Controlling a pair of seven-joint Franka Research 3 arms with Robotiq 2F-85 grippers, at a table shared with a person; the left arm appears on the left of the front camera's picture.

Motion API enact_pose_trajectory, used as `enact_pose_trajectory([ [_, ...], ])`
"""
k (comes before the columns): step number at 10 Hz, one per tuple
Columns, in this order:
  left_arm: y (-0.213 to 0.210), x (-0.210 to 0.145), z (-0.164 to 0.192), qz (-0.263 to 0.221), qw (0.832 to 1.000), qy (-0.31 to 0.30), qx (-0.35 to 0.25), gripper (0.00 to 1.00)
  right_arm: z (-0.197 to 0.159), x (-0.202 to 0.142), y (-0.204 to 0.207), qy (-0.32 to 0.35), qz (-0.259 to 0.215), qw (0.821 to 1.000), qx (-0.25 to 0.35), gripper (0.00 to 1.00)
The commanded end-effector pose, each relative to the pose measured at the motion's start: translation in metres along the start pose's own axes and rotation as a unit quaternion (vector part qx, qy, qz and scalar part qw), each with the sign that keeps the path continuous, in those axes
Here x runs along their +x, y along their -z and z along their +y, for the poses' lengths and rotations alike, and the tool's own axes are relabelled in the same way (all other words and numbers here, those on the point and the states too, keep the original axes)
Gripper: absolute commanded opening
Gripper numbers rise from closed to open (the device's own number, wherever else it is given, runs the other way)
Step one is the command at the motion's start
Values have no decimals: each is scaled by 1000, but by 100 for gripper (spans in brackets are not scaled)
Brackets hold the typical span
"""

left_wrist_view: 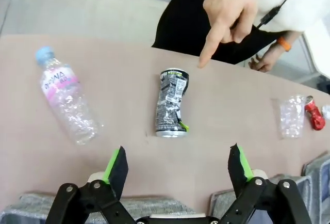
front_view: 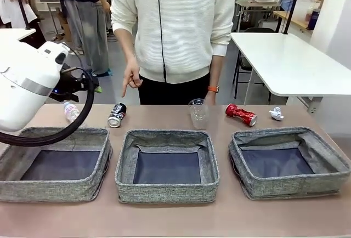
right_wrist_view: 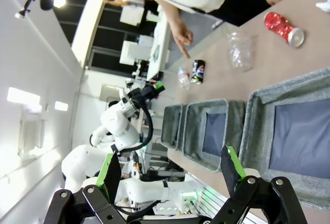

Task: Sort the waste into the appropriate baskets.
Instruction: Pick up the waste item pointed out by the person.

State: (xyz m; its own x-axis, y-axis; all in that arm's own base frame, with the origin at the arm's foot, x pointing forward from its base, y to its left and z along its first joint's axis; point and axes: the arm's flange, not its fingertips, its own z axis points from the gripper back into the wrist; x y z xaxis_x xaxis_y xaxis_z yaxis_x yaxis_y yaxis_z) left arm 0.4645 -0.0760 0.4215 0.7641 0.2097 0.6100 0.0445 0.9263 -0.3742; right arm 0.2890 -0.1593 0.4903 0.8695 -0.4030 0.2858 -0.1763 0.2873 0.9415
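Along the far side of the table lie a clear plastic bottle [front_view: 71,112] [left_wrist_view: 66,102], a dark printed can [front_view: 117,114] [left_wrist_view: 171,102], a clear cup [front_view: 198,113] [left_wrist_view: 292,116] on its side, a crushed red can [front_view: 241,114] [right_wrist_view: 281,28] and a white paper ball [front_view: 276,114]. Three grey woven baskets stand in a row nearer me: left [front_view: 55,190], middle [front_view: 167,192], right [front_view: 290,186]. All three hold nothing. My left gripper [left_wrist_view: 179,157] [front_view: 94,88] hovers open above the table, short of the dark can. My right gripper [right_wrist_view: 170,164] is open, held high over the right basket's side.
A person in a white sweater stands at the far edge. One hand [front_view: 130,79] [left_wrist_view: 227,12] points a finger down at the dark can. The other hand rests behind the cup. A white table [front_view: 290,62] stands at the back right.
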Motion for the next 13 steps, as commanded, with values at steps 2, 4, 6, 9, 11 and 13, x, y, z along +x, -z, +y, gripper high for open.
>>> enact_pose_trajectory([
  [2, 29, 27, -15, 60, 997, 54, 9, 100, 1, 3, 2, -14, -7, 1000, 12, 100],
  [4, 67, 61, -36, 149, 985, 74, 48, 100, 1, 3, 2, -14, -7, 1000, 12, 100],
  [6, 107, 70, -54, 214, 970, 96, 61, 100, 1, 3, 2, -14, -7, 1000, 12, 100],
  [9, 142, 73, -68, 236, 967, 66, 66, 100, 1, 3, 2, -14, -7, 1000, 12, 100],
  [11, 162, 68, -69, 221, 969, 52, 99, 100, 1, 3, 2, -14, -7, 1000, 12, 100],
  [13, 174, 64, -65, 201, 970, 43, 132, 100, 1, 3, 2, -14, -7, 1000, 12, 100],
])
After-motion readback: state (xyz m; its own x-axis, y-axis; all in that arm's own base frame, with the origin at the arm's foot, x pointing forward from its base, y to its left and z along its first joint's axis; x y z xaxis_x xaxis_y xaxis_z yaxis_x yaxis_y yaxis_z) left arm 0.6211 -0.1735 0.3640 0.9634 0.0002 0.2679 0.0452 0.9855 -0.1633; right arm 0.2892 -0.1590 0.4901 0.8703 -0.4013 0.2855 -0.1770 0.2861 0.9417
